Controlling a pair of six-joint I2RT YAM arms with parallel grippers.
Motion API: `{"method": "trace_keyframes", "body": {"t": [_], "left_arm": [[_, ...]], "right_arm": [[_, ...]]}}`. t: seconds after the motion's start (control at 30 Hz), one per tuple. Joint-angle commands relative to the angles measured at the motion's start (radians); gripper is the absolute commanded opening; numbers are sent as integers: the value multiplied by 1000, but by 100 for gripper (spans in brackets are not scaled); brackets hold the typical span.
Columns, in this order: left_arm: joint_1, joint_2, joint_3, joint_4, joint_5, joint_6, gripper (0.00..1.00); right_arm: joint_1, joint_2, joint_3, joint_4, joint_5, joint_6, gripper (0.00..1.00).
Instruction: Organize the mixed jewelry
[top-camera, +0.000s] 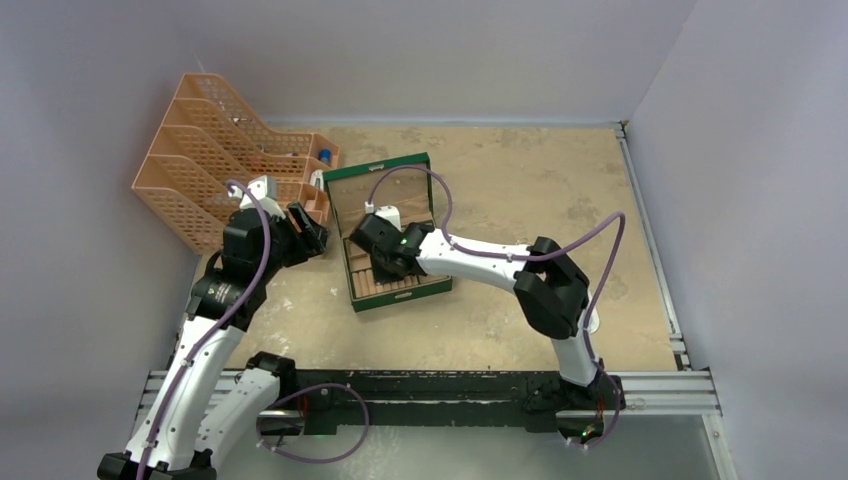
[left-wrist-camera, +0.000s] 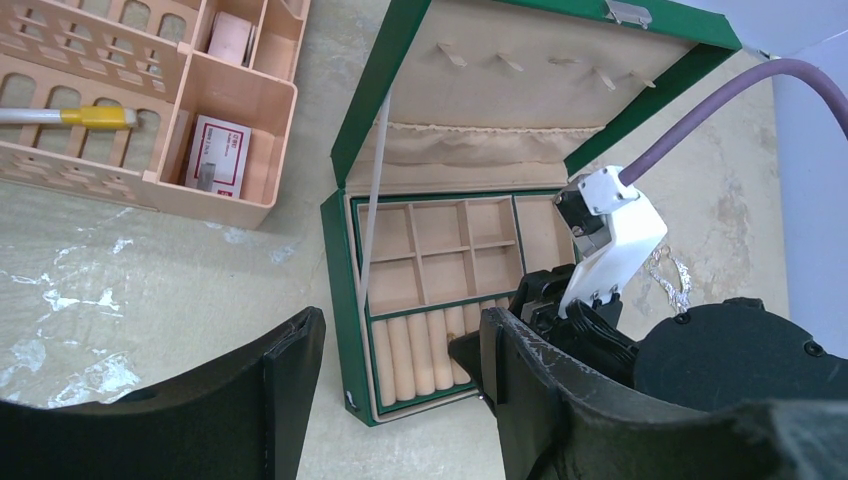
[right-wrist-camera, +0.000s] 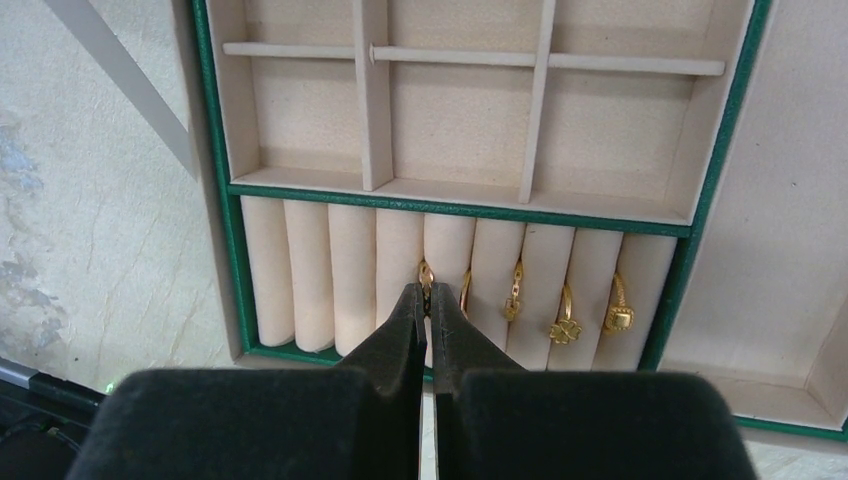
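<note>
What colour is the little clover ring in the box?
Gold. The clover ring shows best in the right wrist view.

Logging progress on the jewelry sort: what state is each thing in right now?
Green box, lid open.
Right gripper, fingers shut on a gold ring at the ring rolls.
Left gripper, open, empty.
Other rings, seated between the rolls.
Silver chain, loose on the table, outside the box.

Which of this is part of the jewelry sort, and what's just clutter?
Job: gold rings, one pinched by the right end effector; silvery chain tangle; green box.
Clutter: orange organizer, yellow-handled tool, red-and-white box.
</note>
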Motion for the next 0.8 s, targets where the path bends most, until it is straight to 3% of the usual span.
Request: {"method": "trace_keyframes", "body": {"t": [0.0,0.1,0.33,0.5,0.77], "left_arm": [[-1,-14,-2,32,-14,22,59],[-2,-12,-2,32,-14,22,59],[-1,-4,-1,33,-16,20,58],[0,5,2,35,-12,19,58],[9,4,-4,63,37,27,63]], "right_arm": [[2,31,42,-15,15,-9,0],[2,36,60,-27,18,-4,1],[2,-19,94,-51,25,35,20],[2,-81,91,-48,29,40,27],[-5,-219,-15,6,122,70,36]]}}
